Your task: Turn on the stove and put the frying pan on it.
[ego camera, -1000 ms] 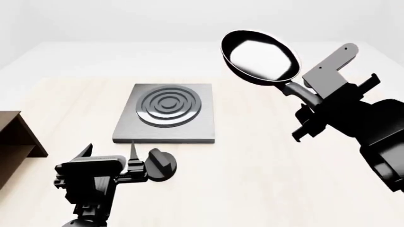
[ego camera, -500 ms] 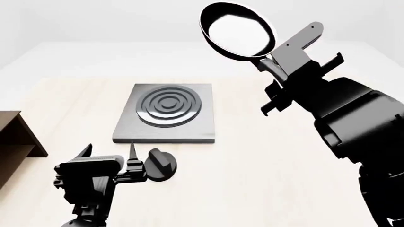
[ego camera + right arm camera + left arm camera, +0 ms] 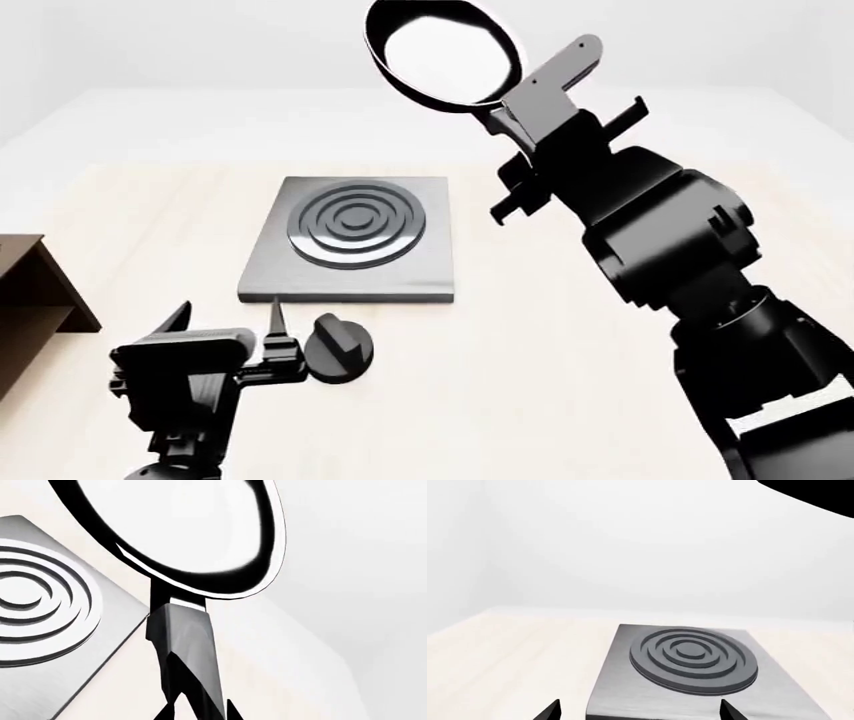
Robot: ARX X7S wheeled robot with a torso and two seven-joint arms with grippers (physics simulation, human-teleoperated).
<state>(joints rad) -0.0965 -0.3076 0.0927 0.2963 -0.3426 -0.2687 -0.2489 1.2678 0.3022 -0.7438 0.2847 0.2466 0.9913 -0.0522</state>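
Head view: your right gripper clenched on pan handle — pan raised high above table, beyond stove and off its right rear corner, glossy inside facing camera. Stove flat on table, burner bare. Knob just in front of stove. Your left gripper beside knob, fingers spread, holding nothing. Shelf at left edge.

Left wrist view: stove straight ahead, two fingertips apart at frame bottom.

Right wrist view: pan handle pinched between fingers, stove below and to side.

pale wooden table, brown shelf at left, plain white walls.
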